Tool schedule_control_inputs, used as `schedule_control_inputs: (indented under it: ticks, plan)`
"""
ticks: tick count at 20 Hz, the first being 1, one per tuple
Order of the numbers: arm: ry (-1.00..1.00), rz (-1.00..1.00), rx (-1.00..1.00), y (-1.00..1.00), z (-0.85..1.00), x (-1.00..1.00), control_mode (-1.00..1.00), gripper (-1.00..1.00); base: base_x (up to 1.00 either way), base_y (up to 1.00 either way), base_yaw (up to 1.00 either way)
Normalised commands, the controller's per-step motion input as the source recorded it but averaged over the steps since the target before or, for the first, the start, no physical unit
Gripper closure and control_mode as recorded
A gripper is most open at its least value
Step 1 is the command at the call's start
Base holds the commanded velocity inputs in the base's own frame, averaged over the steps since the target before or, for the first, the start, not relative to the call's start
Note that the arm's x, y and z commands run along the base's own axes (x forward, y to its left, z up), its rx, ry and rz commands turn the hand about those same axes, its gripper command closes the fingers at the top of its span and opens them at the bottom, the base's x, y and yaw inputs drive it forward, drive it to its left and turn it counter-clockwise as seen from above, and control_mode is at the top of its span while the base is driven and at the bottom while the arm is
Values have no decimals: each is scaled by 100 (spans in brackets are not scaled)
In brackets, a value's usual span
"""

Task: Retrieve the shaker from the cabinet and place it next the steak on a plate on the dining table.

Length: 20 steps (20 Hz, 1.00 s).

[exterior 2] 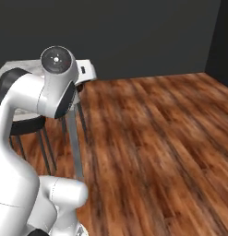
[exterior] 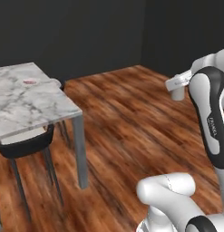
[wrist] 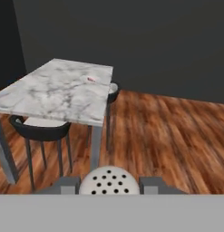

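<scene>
Carry phase, judged from the layout: the shaker (wrist: 109, 180) is out of the cabinet and in the gripper (wrist: 109, 185). In the hand view its perforated cap sits between the two finger tips, one tip close on each side, so the jaws are narrowed onto the shaker's body and hold it. The cap faces the camera and the body runs away along the gripper axis; a grip across the body like this should keep the cylinder from rolling in transit.

Surface (wrist: 59, 90): marble top on thin metal legs, ahead and to the left in the hand view, well apart from the gripper. On its far part lies the steak (wrist: 91, 79), a small reddish piece. It sits on a pale plate (wrist: 88, 78) that barely stands out from the marble; the rim is too faint to trace. From the left base view the steak (exterior: 29, 82) lies toward the far side of the top.

A dark chair (wrist: 41, 129) is tucked under the near edge, a second one (wrist: 113, 90) at the far corner.

Judgement: the target spot is beside the steak on the plate. It lies far in from the near edge, so the base likely needs to close in before the arm can reach. The chair at the near edge may limit the approach.
</scene>
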Motion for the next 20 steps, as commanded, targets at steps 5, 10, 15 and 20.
schedule_control_inputs:
  ticks: [5, 10, 15, 20]
  plan:
    - [0, 0, 0, 0, 0, 0, 100, 100, 63, -55, 2]
    - [0, 0, 0, 0, 0, 0, 100, 100, 67, -49, 0]
    - [0, 0, 0, 0, 0, 0, 100, 100, 87, -13, 3]
    - [0, 0, 0, 0, 0, 0, 100, 100, 99, 0, 13]
